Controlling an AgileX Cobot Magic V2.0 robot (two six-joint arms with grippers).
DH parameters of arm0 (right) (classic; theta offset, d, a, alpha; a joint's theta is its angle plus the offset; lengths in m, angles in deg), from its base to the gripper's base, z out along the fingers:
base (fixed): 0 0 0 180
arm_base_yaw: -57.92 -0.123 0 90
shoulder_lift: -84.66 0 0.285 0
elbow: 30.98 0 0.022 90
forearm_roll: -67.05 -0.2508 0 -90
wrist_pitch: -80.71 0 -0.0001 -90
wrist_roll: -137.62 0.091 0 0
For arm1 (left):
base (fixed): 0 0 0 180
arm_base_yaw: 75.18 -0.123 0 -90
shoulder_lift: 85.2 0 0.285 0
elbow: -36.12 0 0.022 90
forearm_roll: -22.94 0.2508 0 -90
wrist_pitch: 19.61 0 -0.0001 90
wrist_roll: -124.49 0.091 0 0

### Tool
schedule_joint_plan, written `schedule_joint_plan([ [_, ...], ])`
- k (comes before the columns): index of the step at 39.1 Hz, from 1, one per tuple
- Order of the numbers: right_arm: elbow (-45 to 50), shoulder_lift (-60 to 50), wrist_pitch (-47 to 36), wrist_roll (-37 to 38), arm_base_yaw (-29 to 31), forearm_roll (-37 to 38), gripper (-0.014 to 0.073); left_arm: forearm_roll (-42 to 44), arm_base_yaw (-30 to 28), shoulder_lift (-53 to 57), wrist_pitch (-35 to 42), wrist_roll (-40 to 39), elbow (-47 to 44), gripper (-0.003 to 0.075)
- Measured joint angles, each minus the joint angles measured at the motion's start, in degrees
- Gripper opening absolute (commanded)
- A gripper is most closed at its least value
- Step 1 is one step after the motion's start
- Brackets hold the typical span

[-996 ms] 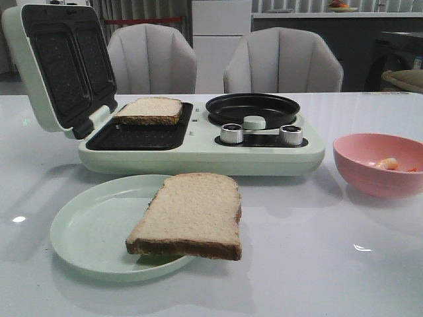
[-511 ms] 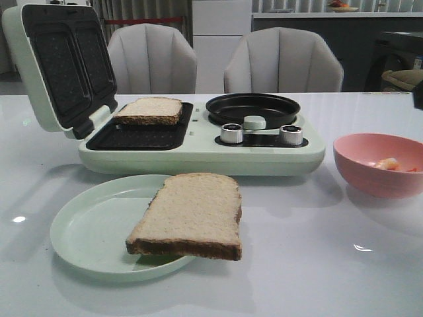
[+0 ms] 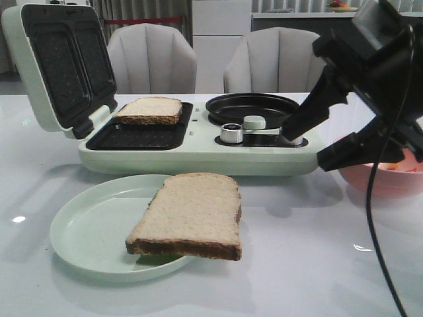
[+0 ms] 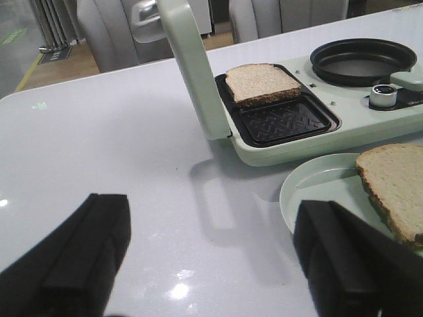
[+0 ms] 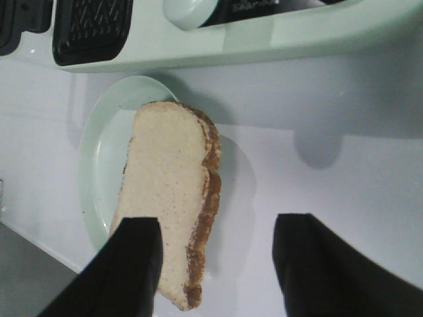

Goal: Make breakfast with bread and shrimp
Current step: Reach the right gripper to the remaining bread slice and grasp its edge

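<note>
One slice of bread lies on the pale green plate, overhanging its right rim. A second slice of bread rests on the far grill plate of the open sandwich maker. My right gripper hangs open in the air in front of the maker's right end. In the right wrist view it looks down on the plated bread. My left gripper is open over bare table, left of the plate, and is out of the front view. My right arm partly hides the shrimp.
A pink bowl stands at the right, mostly behind my right arm. The maker's lid stands open at the left. A round black pan and two metal knobs sit on its right half. Two chairs stand behind the table.
My right arm has come into the front view from the right and now hangs in front of the pink bowl and the maker's right knob. The bread has not moved.
</note>
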Motion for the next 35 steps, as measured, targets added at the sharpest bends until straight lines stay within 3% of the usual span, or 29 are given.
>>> schedule_joint_plan([
  [6,-0.11,5.79,2.83,-10.87,0.0,-9.43,0.0474,0.0,0.0,0.0,0.0,0.0,0.0,0.0564],
  [15,-0.63,12.91,6.76,-20.3,-0.35,-18.03,0.0474,0.0,0.0,0.0,0.0,0.0,0.0,0.0564],
  [35,-0.75,19.57,8.0,-26.9,-4.55,-24.34,0.0474,0.0,0.0,0.0,0.0,0.0,0.0,0.0564],
])
